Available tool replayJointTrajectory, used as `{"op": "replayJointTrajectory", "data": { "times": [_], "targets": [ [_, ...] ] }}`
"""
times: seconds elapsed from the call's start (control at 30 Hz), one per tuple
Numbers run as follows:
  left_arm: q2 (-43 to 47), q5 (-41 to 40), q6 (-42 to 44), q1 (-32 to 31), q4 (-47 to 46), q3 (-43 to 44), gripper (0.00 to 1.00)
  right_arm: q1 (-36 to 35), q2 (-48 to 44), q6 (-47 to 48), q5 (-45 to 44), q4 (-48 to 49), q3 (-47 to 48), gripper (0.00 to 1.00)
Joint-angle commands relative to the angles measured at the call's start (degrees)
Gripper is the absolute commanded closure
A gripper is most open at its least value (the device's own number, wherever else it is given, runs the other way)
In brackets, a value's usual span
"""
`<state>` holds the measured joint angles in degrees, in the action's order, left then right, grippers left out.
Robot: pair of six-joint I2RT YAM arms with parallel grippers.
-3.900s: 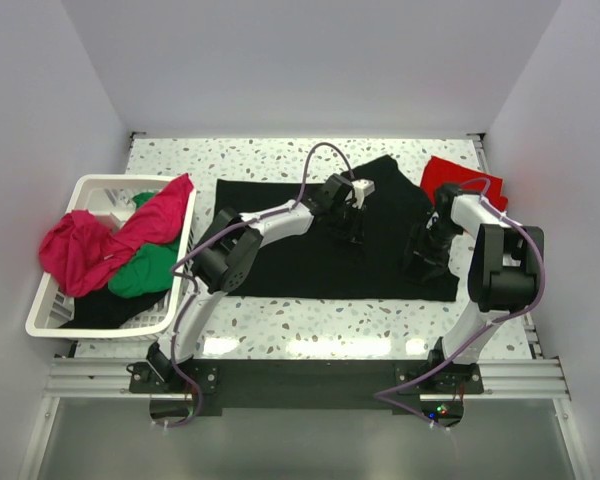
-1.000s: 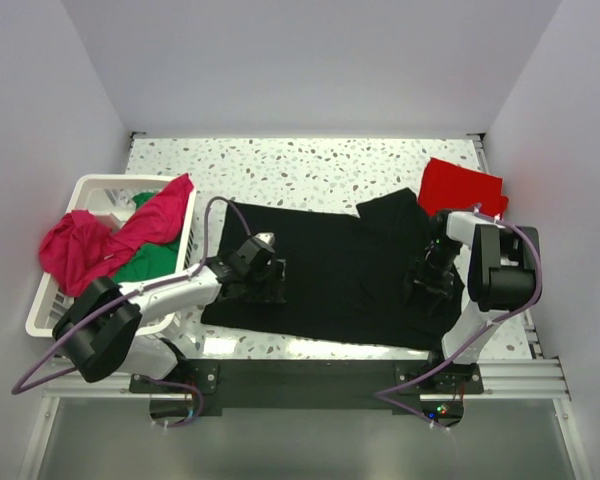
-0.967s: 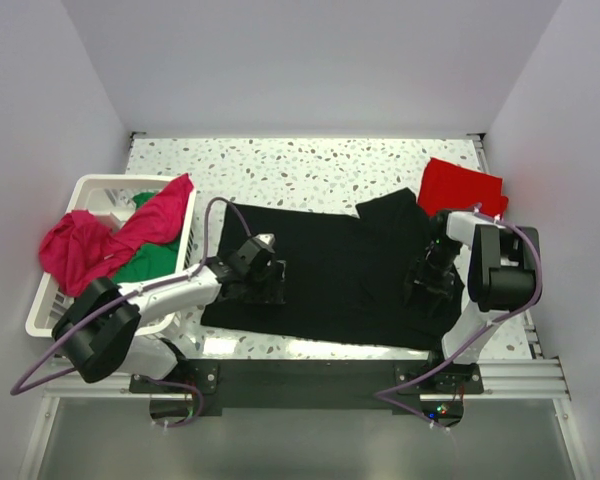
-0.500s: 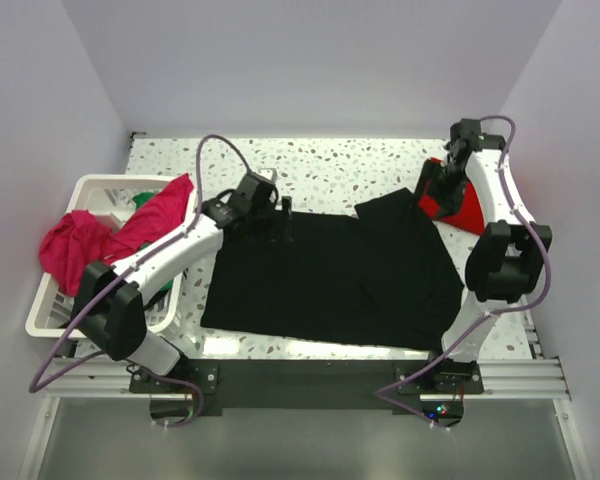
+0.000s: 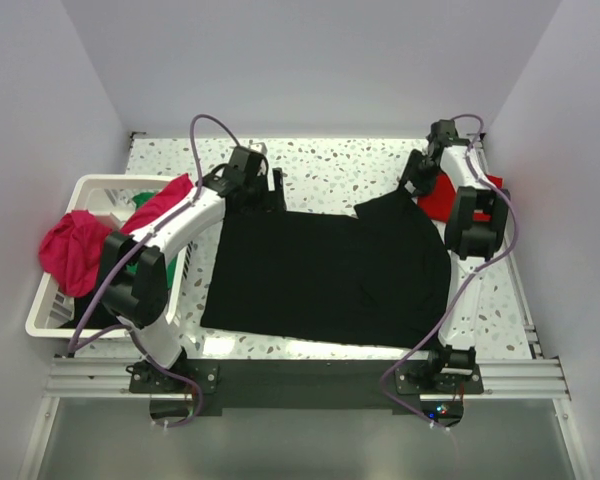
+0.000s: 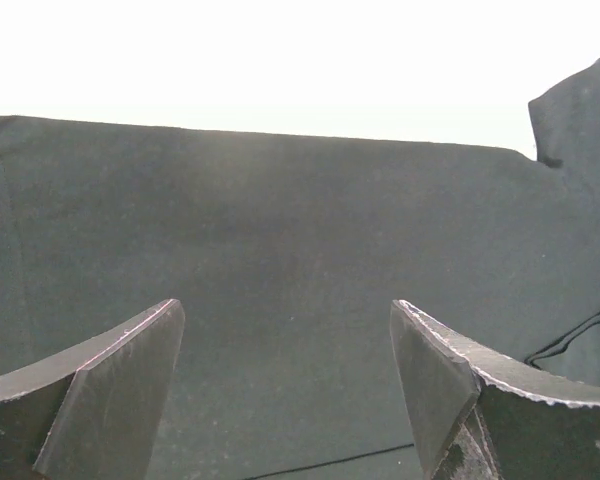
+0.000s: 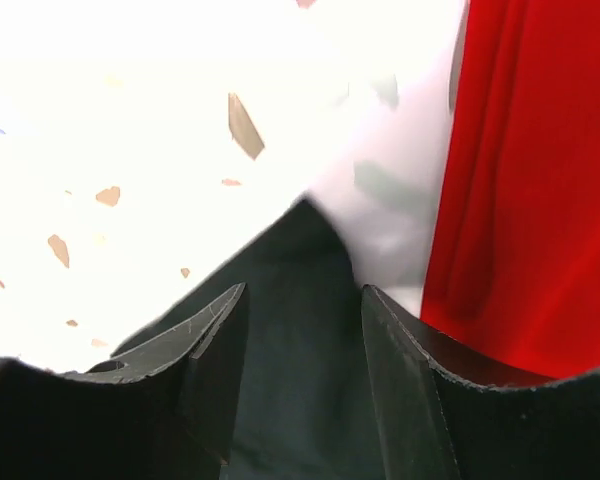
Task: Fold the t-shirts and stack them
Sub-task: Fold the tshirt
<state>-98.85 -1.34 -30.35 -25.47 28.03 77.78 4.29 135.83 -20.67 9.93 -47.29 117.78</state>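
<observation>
Black cotton-like cloth: one large black t-shirt (image 5: 320,275), spread flat across the middle of the speckled terrazzo table (image 5: 330,160), one sleeve angled toward the far right.

Red t-shirt (image 5: 433,200): at the far right of the table, just beside the black sleeve, partly hidden by the right arm. In the right wrist view a strip of bare table separates it from the sleeve corner.

White slatted basket (image 5: 90,182): at the left edge of the table. Contents:
- Magenta-pink t-shirt (image 5: 70,245), bunched and spilling over the basket's left and far rims.
- Green t-shirt (image 5: 140,202), only a small patch showing beneath the pink.
- Dark cloth (image 5: 80,312) low at the near end; what garment it is cannot be told.

Left gripper (image 5: 273,190): at the far edge of the black t-shirt. Its fingers (image 6: 110,390) are spread wide with nothing between them, and flat black cloth lies below.

Right gripper (image 5: 412,185): over the corner of the far right sleeve, beside the red t-shirt. Its fingers (image 7: 205,360) are part-way apart, a narrower gap than the left's. The pointed black corner shows in that gap; no pinch on the cloth is seen.
</observation>
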Motion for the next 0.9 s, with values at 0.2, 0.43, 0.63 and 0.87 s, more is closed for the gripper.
{"op": "replayJointTrajectory", "data": {
  "times": [0.2,0.43,0.63,0.87],
  "targets": [
    [0.06,1.08,-0.15,1.39,-1.49,2.38,0.12,0.28,1.36,2.64,-1.58,9.15,5.7,0.49],
    [-0.64,1.08,-0.15,1.74,-1.05,2.82,0.12,-0.25,3.04,5.37,-2.11,7.57,5.18,0.53],
    [-0.73,1.08,-0.15,1.92,-1.05,2.73,0.12,-1.92,3.48,7.57,-4.04,6.86,4.74,0.54],
    [-0.38,1.08,0.2,2.18,-1.05,2.03,0.12,-3.86,4.36,9.33,-9.56,4.58,5.1,0.55]
  ]
}}
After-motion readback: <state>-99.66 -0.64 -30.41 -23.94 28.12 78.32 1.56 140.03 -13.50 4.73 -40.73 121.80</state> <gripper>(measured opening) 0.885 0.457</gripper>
